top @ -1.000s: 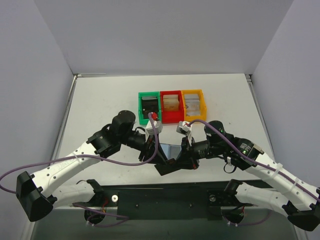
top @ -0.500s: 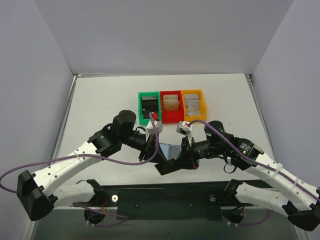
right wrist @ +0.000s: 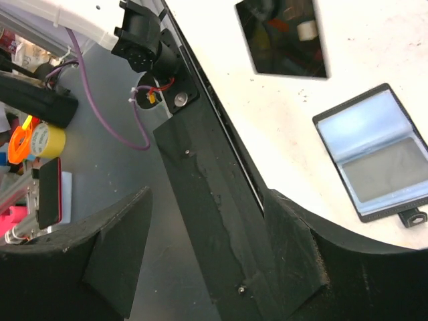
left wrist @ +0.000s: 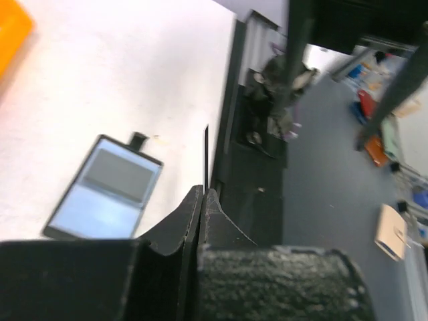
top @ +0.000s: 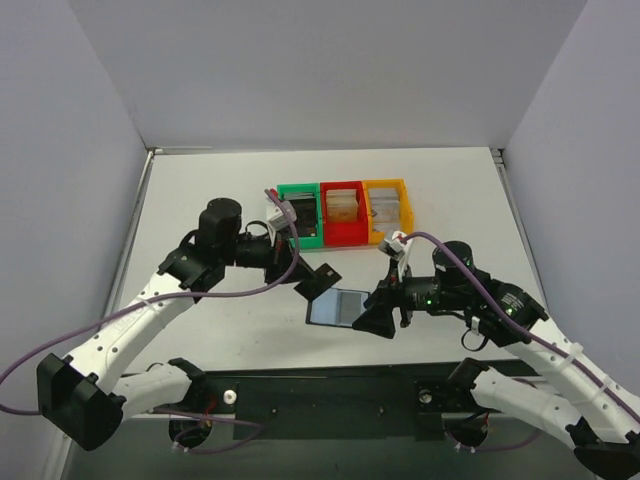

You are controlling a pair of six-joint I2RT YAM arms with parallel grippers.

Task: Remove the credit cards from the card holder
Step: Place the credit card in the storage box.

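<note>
Left pincer [left wrist: 203, 197] clamped on a thin dark card [top: 322, 281], right pincer [right wrist: 207, 247] open: carry it level, clear of the black bifold card holder [top: 335, 307].

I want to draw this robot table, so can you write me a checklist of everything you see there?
Surface: white table.
Job's things: black wallet lies open and flat; one card held up, apart from it.
Clutter: green bin, red bin, yellow bin in a row, stacks inside.
Grippers: left gripper shut on the card; right gripper open, empty.
Cables: purple cable along each arm.
Surroundings: grey walls.
</note>
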